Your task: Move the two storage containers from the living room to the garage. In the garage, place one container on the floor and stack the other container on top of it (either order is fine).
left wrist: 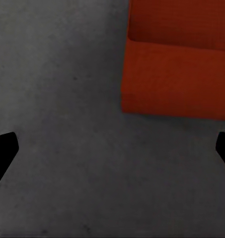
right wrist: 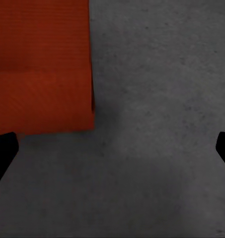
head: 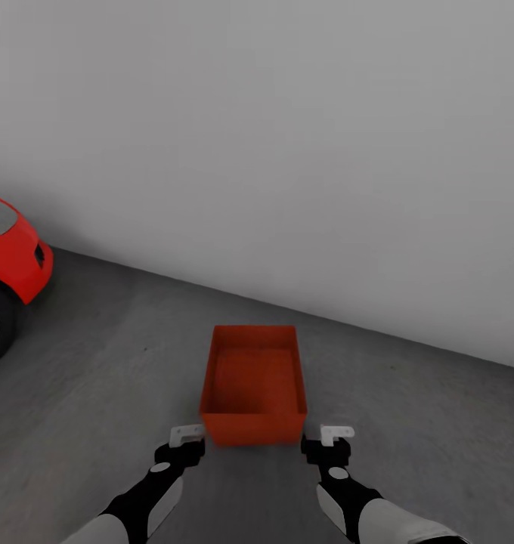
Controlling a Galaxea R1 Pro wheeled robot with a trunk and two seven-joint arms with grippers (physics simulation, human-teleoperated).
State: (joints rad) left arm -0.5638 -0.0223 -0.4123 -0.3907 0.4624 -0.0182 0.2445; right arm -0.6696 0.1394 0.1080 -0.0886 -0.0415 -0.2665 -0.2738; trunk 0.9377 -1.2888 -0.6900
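Observation:
One orange-red storage container (head: 253,385) rests upright on the dark grey concrete floor (head: 98,393) of the garage, its inside bare. My left gripper (head: 187,442) hovers just outside the container's near left corner and my right gripper (head: 334,442) just outside its near right corner. Neither touches it. In the left wrist view the left gripper (left wrist: 112,148) is open over bare concrete with the container (left wrist: 177,74) off to one side. The right wrist view shows the right gripper (right wrist: 112,148) open as well, beside the container's corner (right wrist: 40,64).
A red car (head: 7,261) with a dark wheel stands at the far left. A plain white-grey wall (head: 287,151) runs behind the container. Open concrete lies to both sides of the container and between it and the car.

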